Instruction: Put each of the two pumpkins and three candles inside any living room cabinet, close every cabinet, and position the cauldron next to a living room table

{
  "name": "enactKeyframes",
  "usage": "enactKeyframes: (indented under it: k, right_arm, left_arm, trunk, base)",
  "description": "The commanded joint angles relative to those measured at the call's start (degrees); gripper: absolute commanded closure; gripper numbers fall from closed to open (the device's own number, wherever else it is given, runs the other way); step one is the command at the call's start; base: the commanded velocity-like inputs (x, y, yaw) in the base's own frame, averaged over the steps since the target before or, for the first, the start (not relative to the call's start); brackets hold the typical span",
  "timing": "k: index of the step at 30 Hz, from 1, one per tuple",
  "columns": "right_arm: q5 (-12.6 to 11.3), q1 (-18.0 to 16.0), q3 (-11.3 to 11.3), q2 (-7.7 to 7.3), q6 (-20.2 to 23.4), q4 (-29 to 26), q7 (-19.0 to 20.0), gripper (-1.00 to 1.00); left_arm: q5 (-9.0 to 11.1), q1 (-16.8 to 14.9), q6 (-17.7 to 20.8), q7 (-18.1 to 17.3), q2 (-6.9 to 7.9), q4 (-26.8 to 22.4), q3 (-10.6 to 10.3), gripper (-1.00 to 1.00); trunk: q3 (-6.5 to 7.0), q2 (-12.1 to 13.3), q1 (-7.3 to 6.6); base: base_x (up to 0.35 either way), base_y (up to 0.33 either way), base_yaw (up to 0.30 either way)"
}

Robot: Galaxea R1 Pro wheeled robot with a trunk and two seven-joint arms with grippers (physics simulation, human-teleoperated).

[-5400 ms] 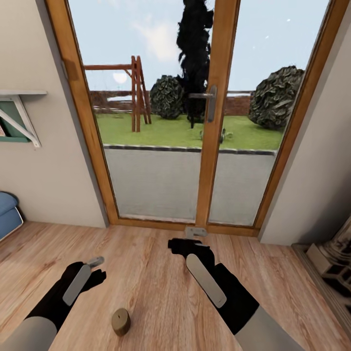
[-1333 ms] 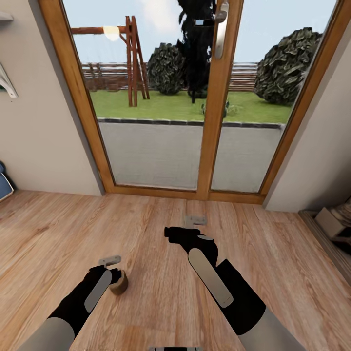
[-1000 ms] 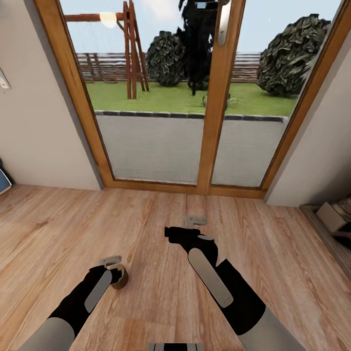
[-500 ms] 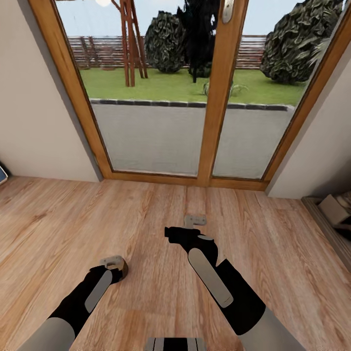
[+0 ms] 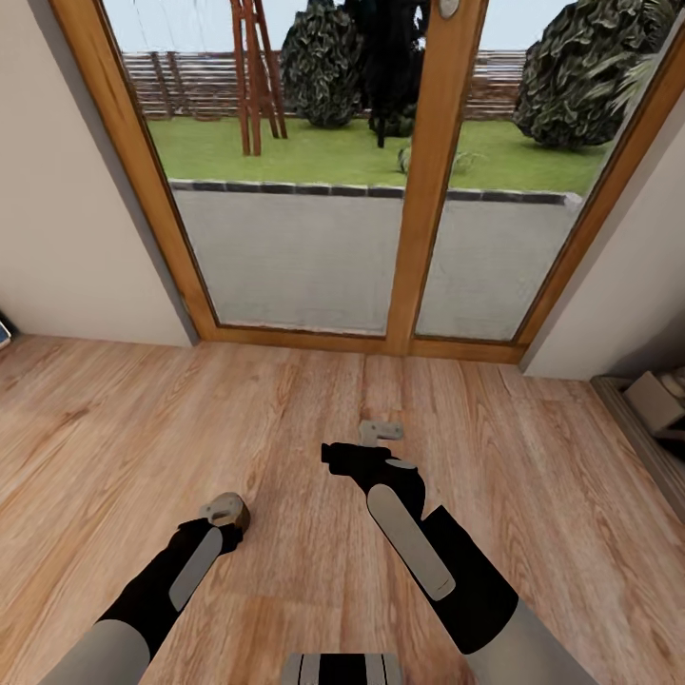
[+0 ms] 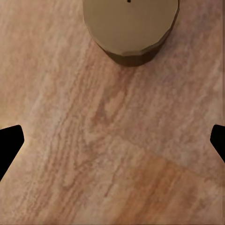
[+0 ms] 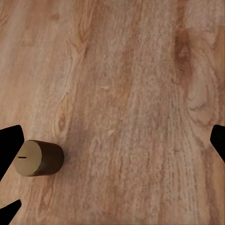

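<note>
A stubby brown candle (image 6: 131, 28), a faceted matte cylinder with a dark wick, stood on the grained wood plank floor (image 5: 314, 419) just ahead of the left gripper (image 5: 224, 511). Its black fingers (image 6: 9, 145) were spread wide, holding nothing. The right gripper (image 5: 379, 433) hovered near, likewise spread and empty.

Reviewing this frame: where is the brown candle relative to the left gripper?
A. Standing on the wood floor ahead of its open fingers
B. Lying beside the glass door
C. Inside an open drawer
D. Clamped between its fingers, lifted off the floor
A: in the left wrist view the brown candle stands on the wood floor, beyond the left gripper, whose fingertips are spread wide apart with nothing between them.
</note>
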Motion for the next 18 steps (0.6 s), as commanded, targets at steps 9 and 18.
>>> enactKeyframes:
  k: [9,18]
  right_arm:
    - [-0.5,-0.1,0.1,0.00,0.1,-0.1,-0.6,-1.00]
    - [-0.5,-0.1,0.1,0.00,0.1,-0.1,-0.6,-1.00]
  left_arm:
    - [0.6,0.0,0.1,0.6,-0.03,0.0,-0.3,-1.00]
    - [0.5,0.0,0.1,0.6,0.01,0.0,-0.3,-1.00]
  trunk:
    - [-0.05,0.0,-0.01]
    - [-0.05,0.0,-0.01]
  base:
    - [0.020,0.000,0.000]
    - [0.174,0.000,0.000]
